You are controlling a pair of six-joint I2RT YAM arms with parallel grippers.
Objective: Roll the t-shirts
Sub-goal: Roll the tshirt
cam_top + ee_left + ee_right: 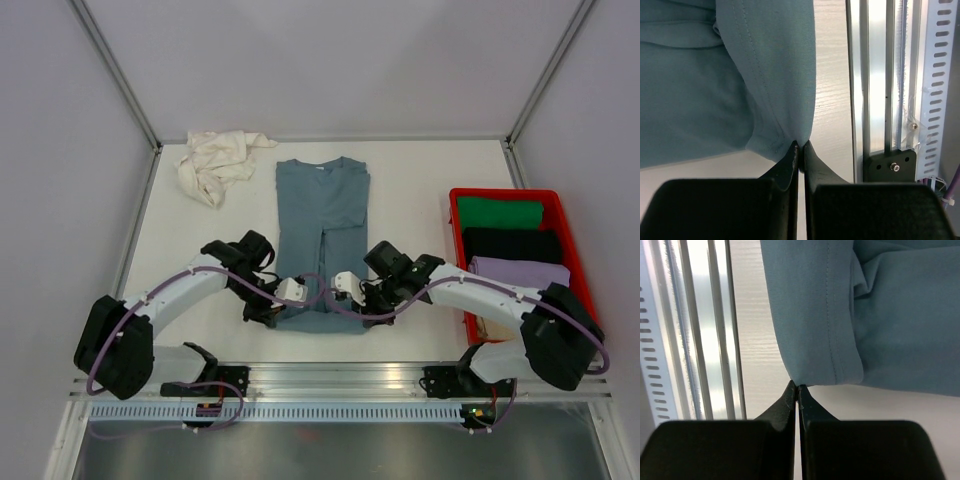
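A blue-grey t-shirt (322, 200) lies folded into a long strip down the middle of the table, collar at the far end. My left gripper (292, 292) is at its near-left hem corner and my right gripper (345, 285) at its near-right one. The left wrist view shows the left gripper (801, 144) shut, with the t-shirt (715, 90) hem pinched between the tips. The right gripper (797, 385) is also shut, nipping the very corner of the t-shirt (880, 315) hem. A cream-white t-shirt (215, 160) lies crumpled at the far left.
A red crate (505, 193) at the right edge holds folded green, black and lilac cloths. The aluminium rail (885, 75) (695, 315) runs along the table's near edge, close behind both grippers. White walls enclose the table on three sides.
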